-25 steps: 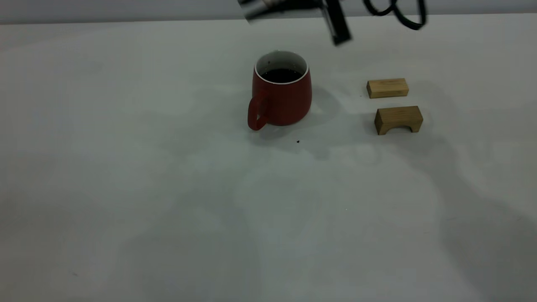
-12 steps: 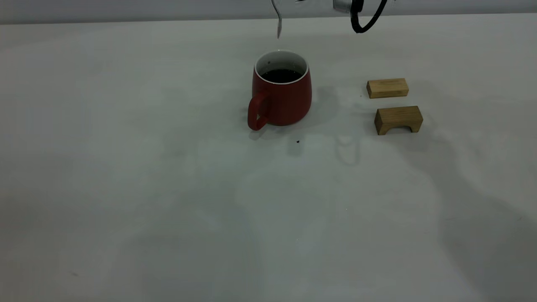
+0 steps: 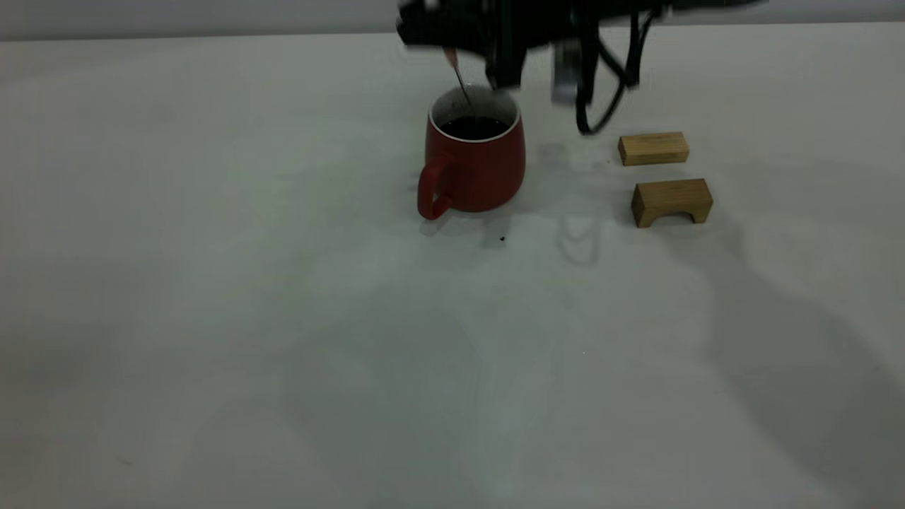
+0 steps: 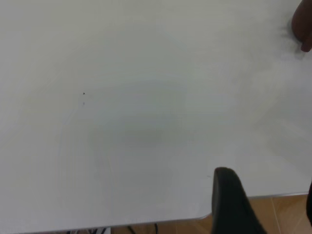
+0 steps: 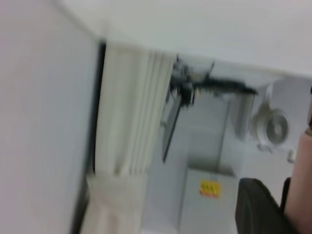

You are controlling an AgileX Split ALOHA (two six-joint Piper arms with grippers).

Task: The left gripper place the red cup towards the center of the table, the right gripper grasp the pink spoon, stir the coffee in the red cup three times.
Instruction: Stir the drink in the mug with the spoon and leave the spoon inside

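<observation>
The red cup stands upright near the table's middle, its handle toward the near left, with dark coffee inside. My right gripper hovers just over the cup's far rim, shut on the pink spoon. The spoon's thin metal neck slants down into the cup; its bowl is hidden. In the right wrist view the pink spoon's handle lies against a black finger. My left gripper hangs open over the table's near edge, far from the red cup. It is outside the exterior view.
Two tan wooden blocks lie right of the cup: a flat one and an arched one. A black cable loop dangles between the cup and the blocks. A tiny black speck marks the table.
My right gripper has come down from the top of the view with the spoon. The spoon's tip hung above the cup half a second ago and now reaches inside it.
</observation>
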